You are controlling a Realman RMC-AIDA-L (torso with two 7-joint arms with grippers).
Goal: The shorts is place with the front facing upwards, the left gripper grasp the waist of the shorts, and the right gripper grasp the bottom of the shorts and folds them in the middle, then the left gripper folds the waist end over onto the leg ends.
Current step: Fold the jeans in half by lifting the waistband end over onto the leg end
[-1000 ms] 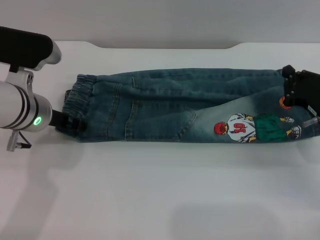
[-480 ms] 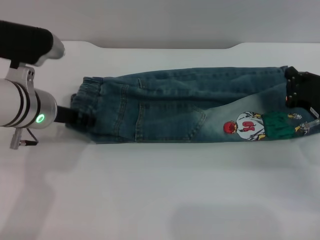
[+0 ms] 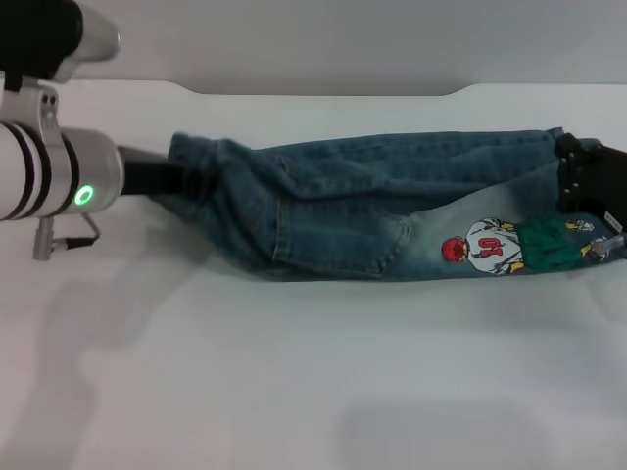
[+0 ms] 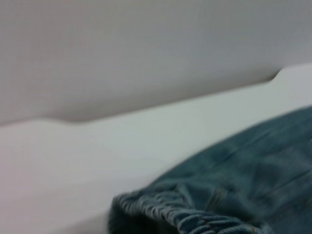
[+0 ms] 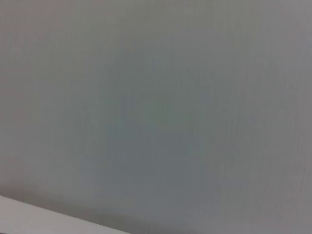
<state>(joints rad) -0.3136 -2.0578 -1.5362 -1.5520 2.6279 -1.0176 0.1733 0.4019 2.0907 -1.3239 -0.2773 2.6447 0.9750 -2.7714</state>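
Head cam: high, looking forward and down on the white bench. It takes in the shorts full length from 9 to 3 o'clock, with the grey wall at 12.

Left wrist cam: low and very close to the shorts, right at the gathered waistband, looking across the bench to the wall. Shares waistband, bench edge and wall with head cam.

Right wrist cam: points almost wholly at the wall, with a sliver of pale surface in one corner. Only the wall overlaps.
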